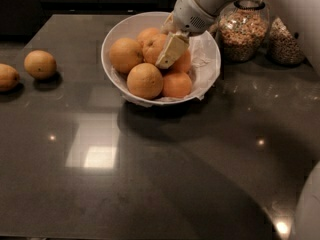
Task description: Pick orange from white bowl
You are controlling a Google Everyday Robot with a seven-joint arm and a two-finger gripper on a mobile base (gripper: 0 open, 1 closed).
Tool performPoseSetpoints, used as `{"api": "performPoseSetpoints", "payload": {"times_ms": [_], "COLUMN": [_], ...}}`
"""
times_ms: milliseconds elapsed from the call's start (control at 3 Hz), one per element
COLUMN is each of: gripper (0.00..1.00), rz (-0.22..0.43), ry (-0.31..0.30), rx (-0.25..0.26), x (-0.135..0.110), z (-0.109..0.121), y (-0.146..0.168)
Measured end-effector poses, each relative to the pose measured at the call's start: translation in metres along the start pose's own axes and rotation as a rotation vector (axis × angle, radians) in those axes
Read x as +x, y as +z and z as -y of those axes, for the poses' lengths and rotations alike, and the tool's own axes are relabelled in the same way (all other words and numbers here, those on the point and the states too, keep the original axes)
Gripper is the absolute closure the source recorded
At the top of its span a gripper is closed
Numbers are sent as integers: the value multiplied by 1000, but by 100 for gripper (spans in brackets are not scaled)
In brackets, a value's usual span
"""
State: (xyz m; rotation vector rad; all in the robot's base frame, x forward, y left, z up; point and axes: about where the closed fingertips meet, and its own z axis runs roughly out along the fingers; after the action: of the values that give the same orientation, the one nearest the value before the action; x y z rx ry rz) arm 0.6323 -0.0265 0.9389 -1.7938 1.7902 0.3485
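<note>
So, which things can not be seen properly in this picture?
Camera view only.
- The gripper, down in the white bowl, covers part of the orange beneath it; contact unclear.
- Pale fruit: cut by the left edge.
- Right jar: partly behind the robot's arm.

No writing, label, brand, number or sign can be read anywhere here. The gripper (170, 53), down in the white bowl (125, 26) and touching the oranges (144, 80), has plain pale surfaces with no lettering. The glass jar of nuts (243, 34) just right of it, the second jar (284, 44) farther right, and the dark tabletop (175, 174) also bear no marks.
</note>
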Motion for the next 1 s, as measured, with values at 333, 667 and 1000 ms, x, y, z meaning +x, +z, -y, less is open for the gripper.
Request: {"api": "performPoseSetpoints", "payload": {"times_ms": [333,667,1000], "gripper": [99,100,100], "rz": [2,33,88], "ry": [-1,13,1], "rx": [1,-6,42], "x": [0,3,-4], "z": [0,-1,1], "y": [0,-2,-32]}}
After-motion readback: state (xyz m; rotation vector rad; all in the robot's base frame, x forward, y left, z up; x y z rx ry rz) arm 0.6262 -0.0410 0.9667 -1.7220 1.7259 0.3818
